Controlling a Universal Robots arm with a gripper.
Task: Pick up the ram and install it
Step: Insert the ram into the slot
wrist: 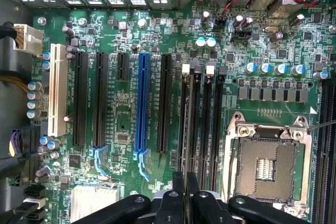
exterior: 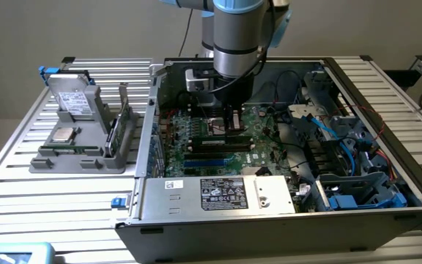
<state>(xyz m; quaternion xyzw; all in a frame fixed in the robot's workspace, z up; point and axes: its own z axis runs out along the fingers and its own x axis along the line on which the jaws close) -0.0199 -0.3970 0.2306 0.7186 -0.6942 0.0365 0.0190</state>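
Gripper low over DIMM slots, jaws nearly closed, ram stick held. Holder stands at 9 o'clock of case in the exterior view. Risk: sideways drift clips latches or socket.

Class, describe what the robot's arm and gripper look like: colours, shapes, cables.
The arm is a silver-grey cylinder with light blue joint caps and a black band; a black cable runs beside it. The gripper is black, with rounded linkages and narrow fingers.
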